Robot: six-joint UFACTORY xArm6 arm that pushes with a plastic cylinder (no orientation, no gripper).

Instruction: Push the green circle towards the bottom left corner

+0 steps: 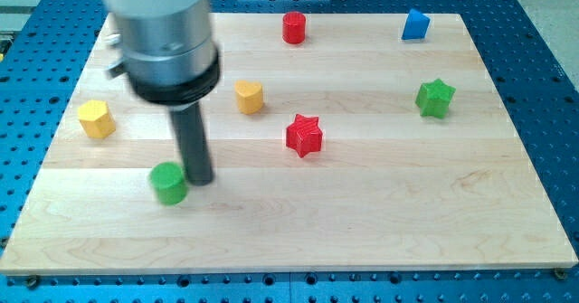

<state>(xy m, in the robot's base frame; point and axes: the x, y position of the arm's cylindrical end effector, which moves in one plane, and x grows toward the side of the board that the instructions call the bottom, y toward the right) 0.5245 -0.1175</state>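
The green circle [168, 183] lies on the wooden board [362, 222] at the lower left. My tip [200, 178] stands right beside the green circle, on its right side and slightly above it in the view, touching or nearly touching it. The rod rises from there to the grey arm body at the view's top left.
A yellow hexagon block [96, 119] lies at the left. A yellow block [249, 96] and a red star [304, 135] lie in the middle. A red cylinder [294, 27] and a blue block [414, 24] lie at the top. A green star [434, 98] lies at the right.
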